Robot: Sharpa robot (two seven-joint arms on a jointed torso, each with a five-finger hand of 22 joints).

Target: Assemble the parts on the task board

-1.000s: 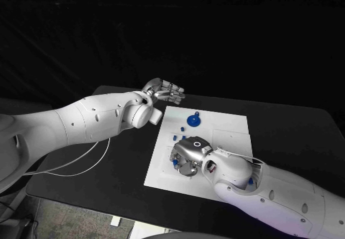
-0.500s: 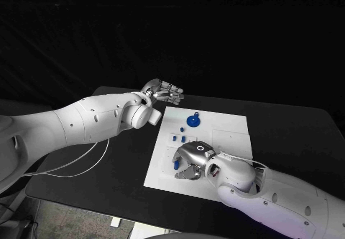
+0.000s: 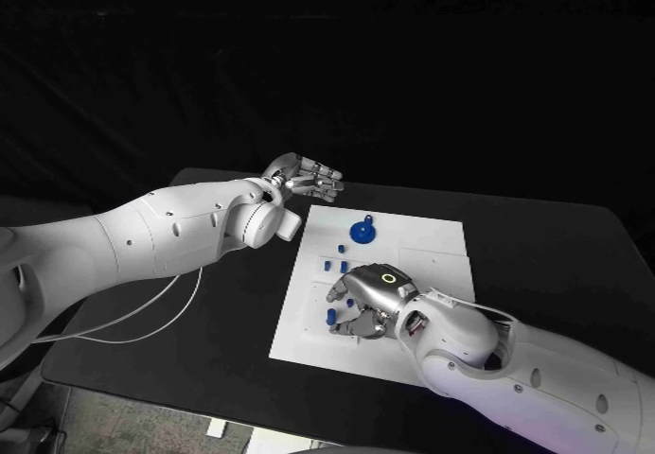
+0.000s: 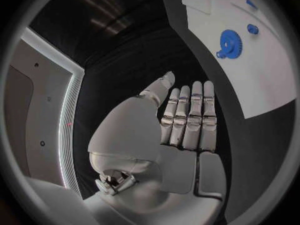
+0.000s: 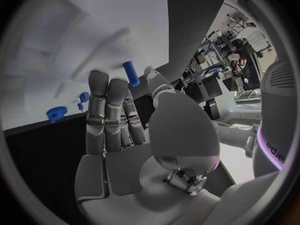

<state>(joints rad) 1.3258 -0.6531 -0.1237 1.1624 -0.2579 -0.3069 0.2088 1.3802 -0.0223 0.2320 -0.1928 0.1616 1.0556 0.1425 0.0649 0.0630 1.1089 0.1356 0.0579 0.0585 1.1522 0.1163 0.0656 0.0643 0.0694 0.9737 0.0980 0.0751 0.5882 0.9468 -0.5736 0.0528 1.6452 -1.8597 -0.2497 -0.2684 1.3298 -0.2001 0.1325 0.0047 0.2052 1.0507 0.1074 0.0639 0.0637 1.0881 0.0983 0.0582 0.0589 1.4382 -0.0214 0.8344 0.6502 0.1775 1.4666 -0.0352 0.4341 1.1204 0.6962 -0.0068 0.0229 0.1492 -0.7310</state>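
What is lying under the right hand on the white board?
Under the right hand a blue part shows beside its fingers on the task board; anything beneath the palm is covered.

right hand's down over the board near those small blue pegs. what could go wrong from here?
1. The right hand hangs low over the task board beside an upright blue peg; a careless reach might knock it over.
2. From the head view the hand hides part of the board, so placement could drift unseen.
3. The left hand hovers open off the board, so nothing steadies the plate if pushed.
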